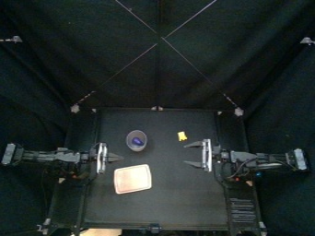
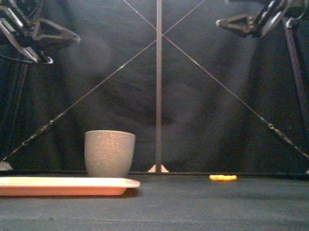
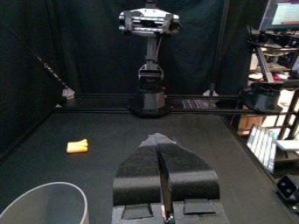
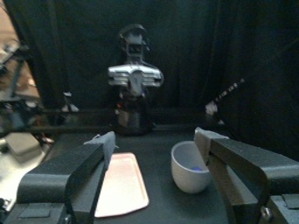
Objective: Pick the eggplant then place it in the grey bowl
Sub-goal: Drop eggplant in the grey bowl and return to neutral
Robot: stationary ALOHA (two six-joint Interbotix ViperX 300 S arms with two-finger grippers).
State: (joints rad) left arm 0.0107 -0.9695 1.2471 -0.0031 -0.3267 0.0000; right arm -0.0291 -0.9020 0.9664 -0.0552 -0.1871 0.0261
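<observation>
Black jointed arms (image 1: 50,157); pale cross-plates (image 1: 205,153); left hand (image 3: 159,140), right hand (image 4: 156,138), both dark-jawed

Your black worktop (image 1: 172,198) holds three things. You can see a tall grey cup (image 1: 136,140) standing upright near the back, a flat pink tray (image 1: 132,179) in front of it, and a small yellow toy (image 1: 182,136) off to the cup's right.

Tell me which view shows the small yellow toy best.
Left wrist view: the yellow toy lies in the open, shape readable. Top view shows only a tiny yellow speck; front view a low orange sliver; right wrist view doesn't show it.
</observation>
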